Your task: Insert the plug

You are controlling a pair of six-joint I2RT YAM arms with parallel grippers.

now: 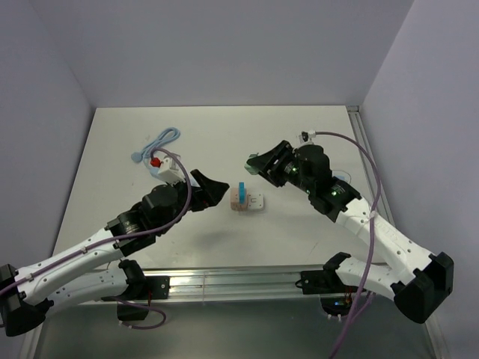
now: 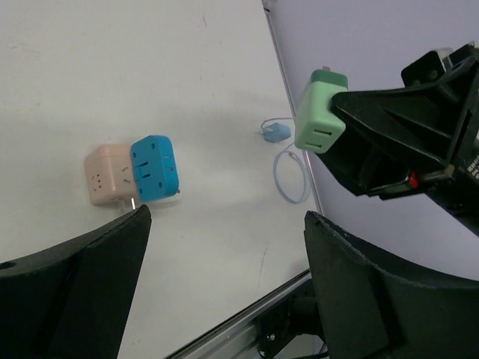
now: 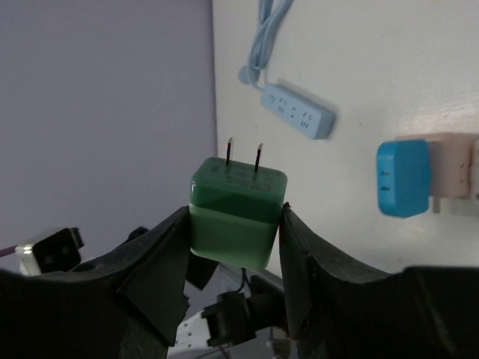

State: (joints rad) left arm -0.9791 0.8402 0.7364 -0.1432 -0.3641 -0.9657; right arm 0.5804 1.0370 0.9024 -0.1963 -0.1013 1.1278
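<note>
A green two-prong plug (image 3: 236, 213) sits between the fingers of my right gripper (image 3: 234, 232), prongs pointing away from the wrist, held above the table. It also shows in the top view (image 1: 257, 162) and the left wrist view (image 2: 320, 112). A blue cube adapter (image 1: 241, 194) is joined to a pink cube socket (image 1: 255, 201) at the table's middle; both show in the left wrist view, blue (image 2: 154, 167) and pink (image 2: 105, 174). My left gripper (image 1: 209, 190) is open and empty, just left of the cubes, fingers (image 2: 82, 292) wide apart.
A light blue power strip (image 3: 298, 111) with its coiled cable (image 1: 166, 137) lies at the back left. A small blue connector (image 2: 278, 133) with a thin cable loop lies near the right wall. The table's metal front rail (image 1: 239, 280) runs along the near edge.
</note>
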